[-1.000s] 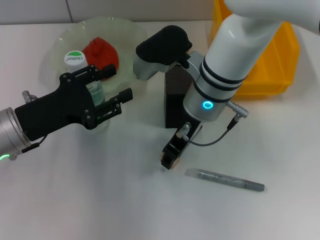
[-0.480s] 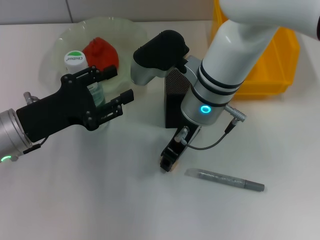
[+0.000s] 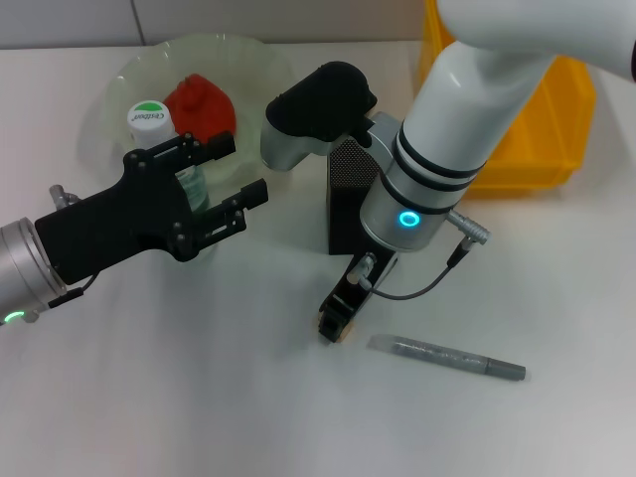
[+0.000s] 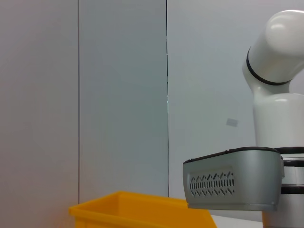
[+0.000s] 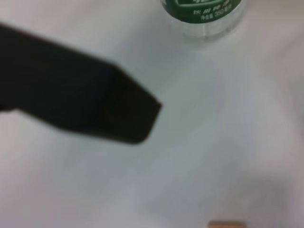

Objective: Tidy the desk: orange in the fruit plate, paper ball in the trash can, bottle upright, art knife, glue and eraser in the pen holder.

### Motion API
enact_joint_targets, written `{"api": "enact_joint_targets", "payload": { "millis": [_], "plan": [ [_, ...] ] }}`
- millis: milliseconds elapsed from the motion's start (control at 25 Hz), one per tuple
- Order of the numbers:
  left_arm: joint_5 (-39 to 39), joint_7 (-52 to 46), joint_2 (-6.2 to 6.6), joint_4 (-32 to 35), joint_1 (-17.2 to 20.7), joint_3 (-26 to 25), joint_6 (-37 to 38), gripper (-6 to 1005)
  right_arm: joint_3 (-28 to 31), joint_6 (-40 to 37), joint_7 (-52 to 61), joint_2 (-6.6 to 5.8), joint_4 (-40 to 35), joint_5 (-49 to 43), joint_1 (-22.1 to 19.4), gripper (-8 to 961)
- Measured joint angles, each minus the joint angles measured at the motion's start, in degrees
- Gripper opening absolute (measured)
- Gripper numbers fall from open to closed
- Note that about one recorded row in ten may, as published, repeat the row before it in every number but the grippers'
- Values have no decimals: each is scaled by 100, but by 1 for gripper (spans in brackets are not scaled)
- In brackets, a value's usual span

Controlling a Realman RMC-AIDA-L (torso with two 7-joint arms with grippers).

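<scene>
On the white desk (image 3: 149,397), the left gripper (image 3: 221,183) sits at the left, its black fingers (image 3: 244,195) spread wide in front of a clear plastic bottle (image 3: 189,189) without pressing on it. The bottle stands upright, with a white cap marked by a green patch and a green label band round its body; in the right wrist view it (image 5: 204,14) shows from above as a green printed band over clear plastic. Just beyond it lies the pale green translucent fruit plate (image 3: 134,65), at the far left, holding a red crumpled-looking lump (image 3: 199,104).

The right arm reaches down in the middle of the scene, its grey and white wrist with a lit cyan ring over the black mesh pen holder (image 3: 348,204), which stands upright on the desk. The right gripper (image 3: 338,316) hangs low on the near side of the holder, close to the desk, with a small tan piece at its tip; whether its fingers are parted or closed cannot be told. Near and to the right of it a grey pen-like stick (image 3: 447,358) lies flat on the desk. A yellow bin (image 3: 542,119) stands at the far right, also visible in the left wrist view (image 4: 142,211).
</scene>
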Motion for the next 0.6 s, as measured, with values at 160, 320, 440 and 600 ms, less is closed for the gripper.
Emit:
{"api": "enact_joint_targets", "payload": {
  "millis": [160,320,440,600],
  "plan": [
    [0,0,0,-8,-5,-20,8,647,64,-24,20,-6,-61,1,-118,266],
    [0,0,0,-7,5,-42,32,647,322,-104,27,-52,-561,-58,-634,266],
    [-1,0,0,-6,9,-44,41,647,799,-305,12,-57,-1249,-414,-1163,266],
    [-6,0,0,-7,11,-44,40,647,1198,-528,34,-42,-2230,-924,-1835,266]
  ]
}}
